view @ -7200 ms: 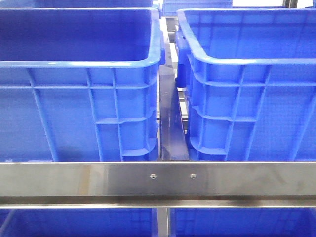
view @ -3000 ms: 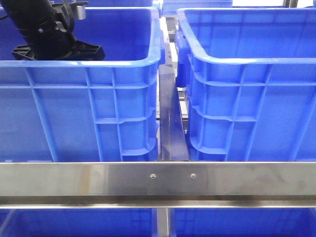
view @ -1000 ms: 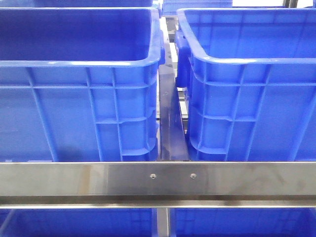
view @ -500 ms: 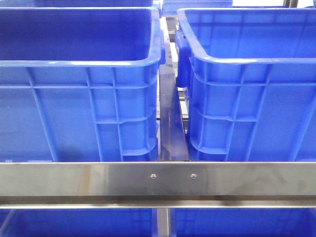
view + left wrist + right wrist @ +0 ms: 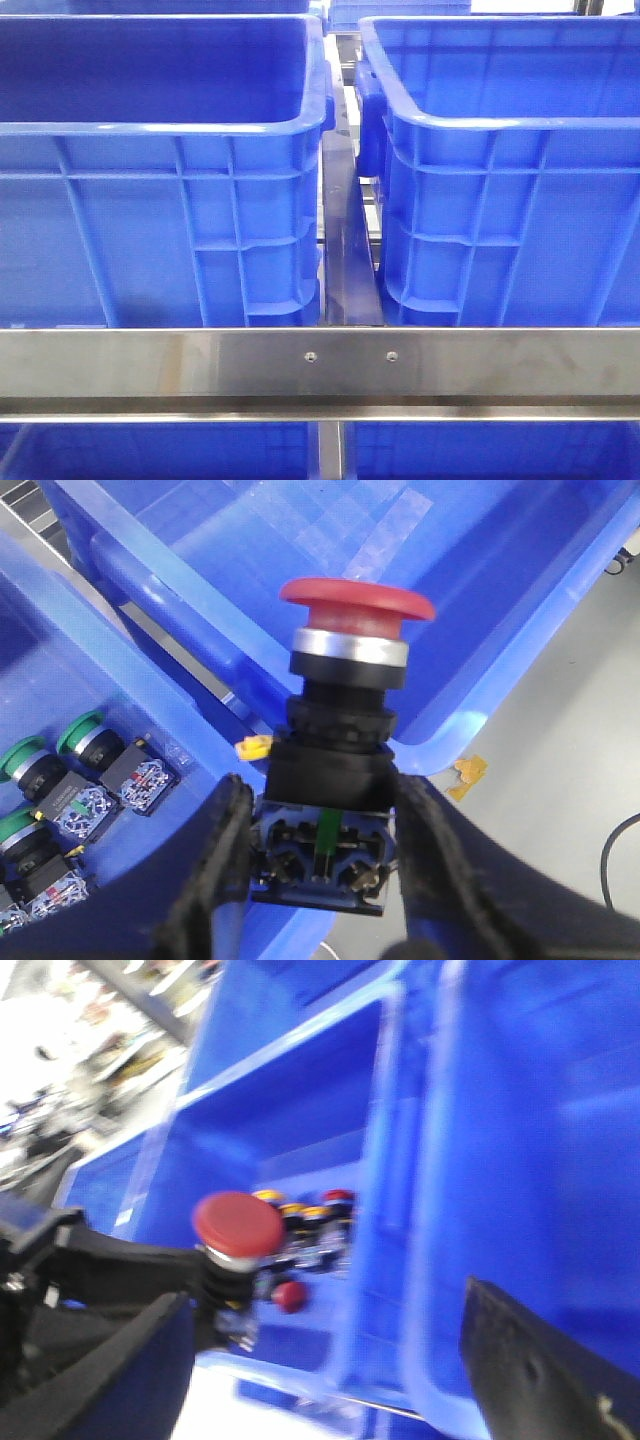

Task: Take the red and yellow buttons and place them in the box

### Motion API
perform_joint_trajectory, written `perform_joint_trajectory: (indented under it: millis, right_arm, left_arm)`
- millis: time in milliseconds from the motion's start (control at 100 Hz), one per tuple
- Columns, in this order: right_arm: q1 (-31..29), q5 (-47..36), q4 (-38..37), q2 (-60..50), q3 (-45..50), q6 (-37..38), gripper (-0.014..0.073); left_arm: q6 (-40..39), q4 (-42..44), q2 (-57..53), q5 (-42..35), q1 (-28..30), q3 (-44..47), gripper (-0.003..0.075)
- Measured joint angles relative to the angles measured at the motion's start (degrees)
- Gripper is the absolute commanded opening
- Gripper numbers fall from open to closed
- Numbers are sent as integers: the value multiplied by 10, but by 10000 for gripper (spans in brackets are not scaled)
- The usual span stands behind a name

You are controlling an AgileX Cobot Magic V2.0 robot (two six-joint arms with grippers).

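Red button point(image 5: 356, 598) clamped by its black base in left gripper point(image 5: 322, 852), held above rim of blue crate point(image 5: 480, 610); green-capped buttons point(image 5: 80, 735) in neighbouring crate point(image 5: 140, 705). Pale floor beyond. Right gripper point(image 5: 320, 1360) spread wide, holding nothing. Steel rail point(image 5: 320, 365) across front view

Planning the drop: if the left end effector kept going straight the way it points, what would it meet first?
Probably the inner wall of the blue crate behind the held red button; depth is unclear.
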Motion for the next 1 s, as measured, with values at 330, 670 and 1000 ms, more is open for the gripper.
perform_joint_trajectory:
  millis: [330,670,1000]
  right_arm:
    - [64,54,129,169,-76,-108,573]
    - [126,63,131,237,-125,-113,509]
    - [126,55,132,239,-126,-114,153]
  left_arm:
    - [0,0,0,0,0,0,41]
    - [0,0,0,0,0,0,41]
    - [0,0,-1,-1,0,0,171]
